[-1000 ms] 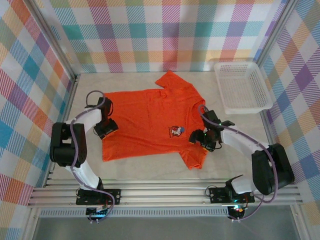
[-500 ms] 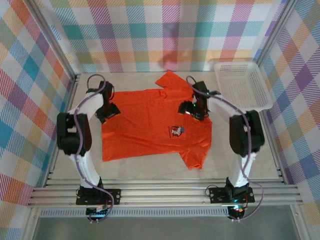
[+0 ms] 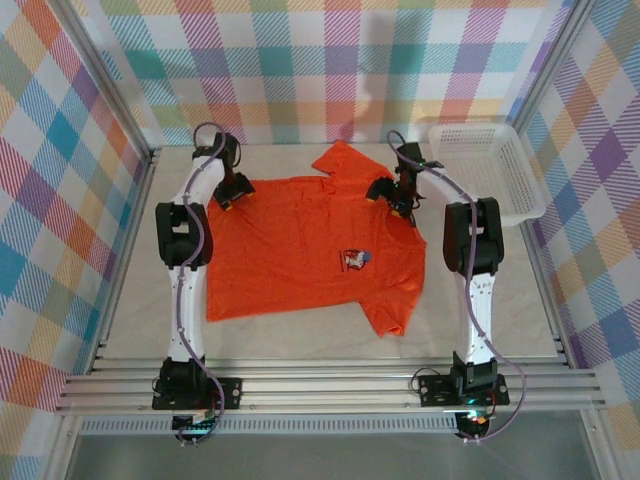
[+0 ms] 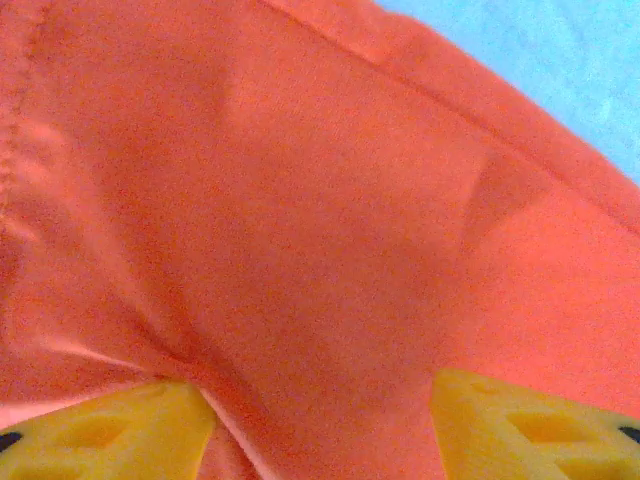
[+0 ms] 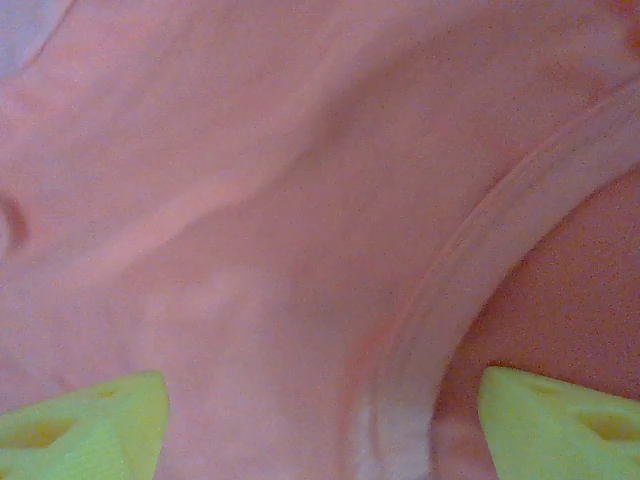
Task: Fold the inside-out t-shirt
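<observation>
**A:** Fold status?

**B:** Not started, as I read it. The surface (image 3: 407, 290) carries the t-shirt (image 3: 300, 250) spread flat in the middle in a single layer. Both sleeves are out and nothing is folded over. Every fold is left to do.

**A:** Arms?

**B:** Both are reached out to the shirt's far edge. The left gripper (image 3: 237, 192) is at the far left corner. The right gripper (image 3: 388, 195) is on the far shoulder, beside the far sleeve. In the wrist views both sets of jaws stand apart with cloth lying between the fingertips (image 4: 110, 430), nothing clamped. The fabric puckers at the left fingertip, so it's likely touching. My guess is a grasp comes next.

**A:** Counts?

**B:** Biggest first:
- one surface
- one t-shirt
- one white basket (image 3: 487, 175), far right corner, apart from the shirt
- two arms
- two grippers
- one small chest print (image 3: 352, 262)
</observation>
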Tool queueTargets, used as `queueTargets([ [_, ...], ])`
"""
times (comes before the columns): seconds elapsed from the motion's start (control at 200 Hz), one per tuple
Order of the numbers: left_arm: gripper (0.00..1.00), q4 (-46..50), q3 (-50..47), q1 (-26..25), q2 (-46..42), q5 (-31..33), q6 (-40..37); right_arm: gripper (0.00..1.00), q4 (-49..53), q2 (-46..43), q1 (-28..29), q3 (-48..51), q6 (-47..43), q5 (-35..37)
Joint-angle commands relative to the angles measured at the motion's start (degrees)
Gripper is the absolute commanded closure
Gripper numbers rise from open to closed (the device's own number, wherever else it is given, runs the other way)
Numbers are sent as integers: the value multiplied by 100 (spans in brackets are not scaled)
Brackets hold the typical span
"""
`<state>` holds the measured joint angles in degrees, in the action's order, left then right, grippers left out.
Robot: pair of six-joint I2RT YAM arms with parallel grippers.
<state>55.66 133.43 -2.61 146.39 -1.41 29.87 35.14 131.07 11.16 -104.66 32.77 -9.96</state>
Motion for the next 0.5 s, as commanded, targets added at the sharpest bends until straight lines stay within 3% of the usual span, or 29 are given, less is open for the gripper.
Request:
queueTargets([
  [0.0, 40, 128, 164, 59, 565, -530, -128, 20, 449, 236, -79, -241, 79, 212],
  [0.16, 37, -21, 391, 65, 421, -545, -272, 20, 669, 56, -79, -575, -44, 97],
  [0.275, 34, -29, 239, 66, -241, -472, -419, 19, 910, -445, -73, -746, -241, -164],
  [0.36, 32, -115, -414, 52, -1165, -301, -477, 18, 1148, -1069, -28, -610, -370, -191],
  [0.495, 36, 90, -2244, 50, -2978, 346, -324, 19, 886, -2508, 134, 1144, -341, -122],
])
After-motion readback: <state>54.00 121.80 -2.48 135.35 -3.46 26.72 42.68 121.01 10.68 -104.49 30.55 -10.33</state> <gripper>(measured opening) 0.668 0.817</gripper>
